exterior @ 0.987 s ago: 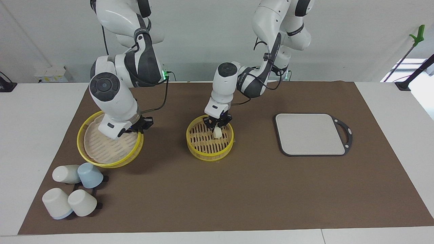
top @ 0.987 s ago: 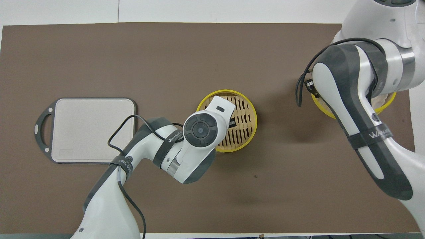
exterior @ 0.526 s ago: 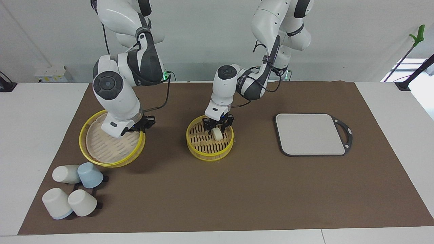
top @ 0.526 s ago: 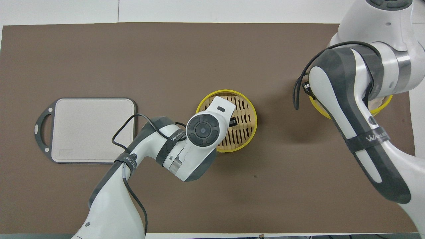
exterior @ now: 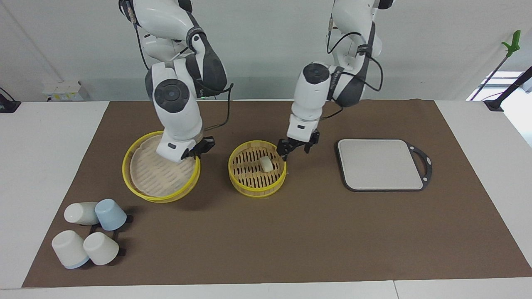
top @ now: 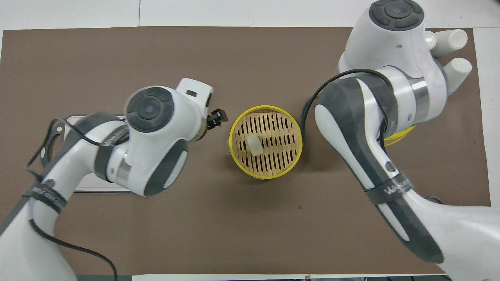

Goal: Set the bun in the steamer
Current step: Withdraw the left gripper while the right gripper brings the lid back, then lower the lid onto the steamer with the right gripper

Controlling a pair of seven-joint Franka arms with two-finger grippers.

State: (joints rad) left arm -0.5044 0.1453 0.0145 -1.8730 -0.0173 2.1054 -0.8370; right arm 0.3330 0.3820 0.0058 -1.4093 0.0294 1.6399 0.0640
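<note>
The bun (exterior: 266,163), a small cream-white lump, lies on the slatted tan base of the steamer (exterior: 237,176), toward the left arm's side of the basket and free of any grip. The steamer is round with yellow rims, open-topped, mid-tabletop. Its pale slatted lid (exterior: 160,176) hangs tilted, seemingly lifted, toward the right arm's end.

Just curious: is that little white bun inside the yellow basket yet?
In: the bun lies on the steamer's slats, no gripper touching it.

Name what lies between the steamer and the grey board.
Only bare brown mat, with the left claw above it beside the steamer, short of the board; the facing view shows it.
</note>
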